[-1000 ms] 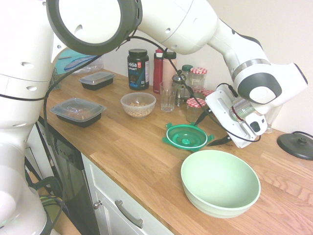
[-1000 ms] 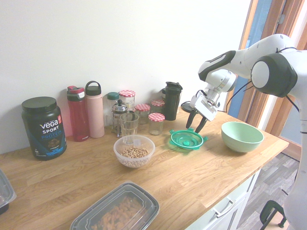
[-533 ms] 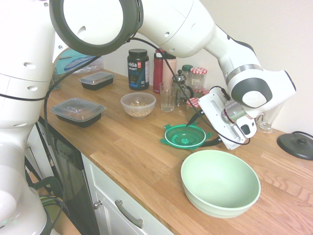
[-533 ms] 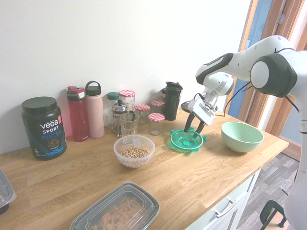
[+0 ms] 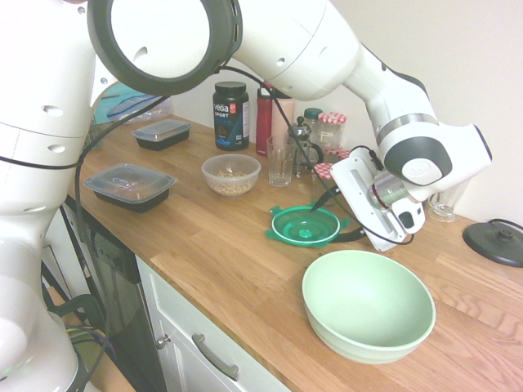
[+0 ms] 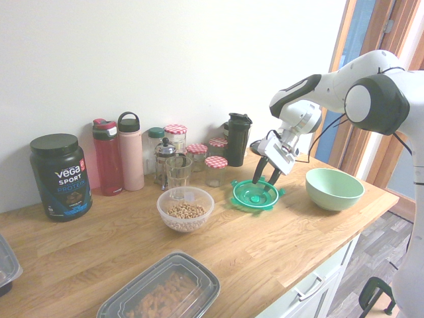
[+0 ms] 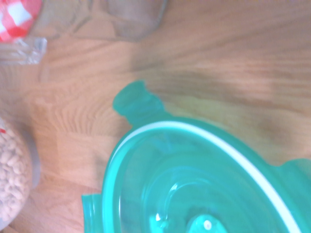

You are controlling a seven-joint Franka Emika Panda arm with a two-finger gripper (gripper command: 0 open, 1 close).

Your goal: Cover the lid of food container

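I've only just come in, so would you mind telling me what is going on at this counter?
The robot arm is reaching down to a green snap-tab lid on the wooden counter, with its open jaws at the lid's edge. It looks about to grip the lid, though no lift shows. The clear plastic bowl of beige bits, which the lid is presumably meant for, stands uncovered nearby. A pale mint bowl stands on the lid's other side.

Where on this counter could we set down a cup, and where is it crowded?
Bare wood lies in front of the bowl of beige bits, between the black tray and the mint bowl. It is crowded at the wall, among bottles and jars, and around the green lid, where the gripper is.
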